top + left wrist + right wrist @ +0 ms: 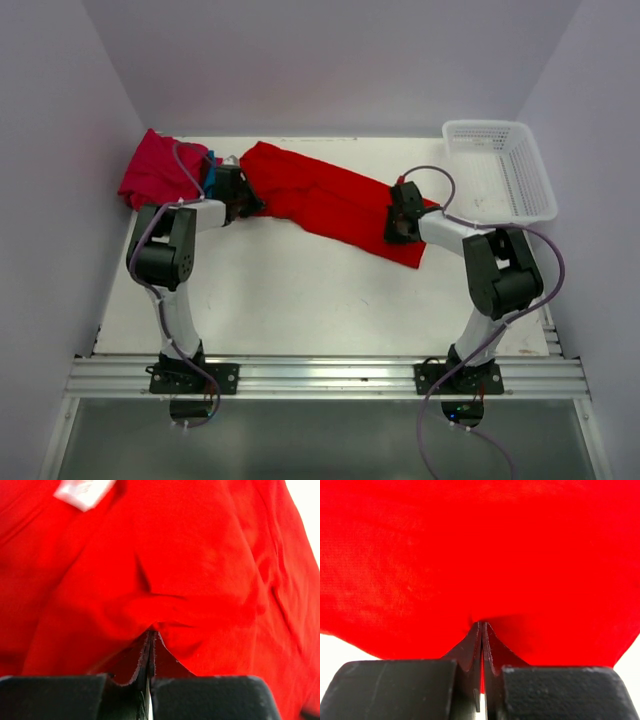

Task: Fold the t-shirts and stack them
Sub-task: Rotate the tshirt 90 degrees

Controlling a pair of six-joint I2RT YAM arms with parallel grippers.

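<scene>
Right now both my claws are pinched shut on the red shirt [330, 200]. It is stretched out in a long band across the far half of the table [300, 300], running from the far left down toward the near right.

My left claw [151, 639] has the left end. In that wrist view the fingers meet with a fold of red cloth nipped between their tips. Creases fan out from the pinch, and a white tag [82, 490] shows at the top left of the cloth.

My right claw [481, 627] has the right end, close to the near-right corner of the band. There too the fingers are pressed together with only a sliver of cloth between them. The red sheet spreads smooth and wide beyond the tips, and bare white table shows under its edge on either side.

The pink shirt [160, 170] lies bunched in the far-left corner of the table, against the left wall. The teal shirt [212, 163] shows only as a small strip between the pink shirt and my left claw, and I cannot tell how it lies. The red shirt's left end is just beside those two. My left arm covers the gap, so I cannot tell whether they touch.

A white mesh basket [500, 170] stands in the far-right corner, apart from the red shirt.
</scene>
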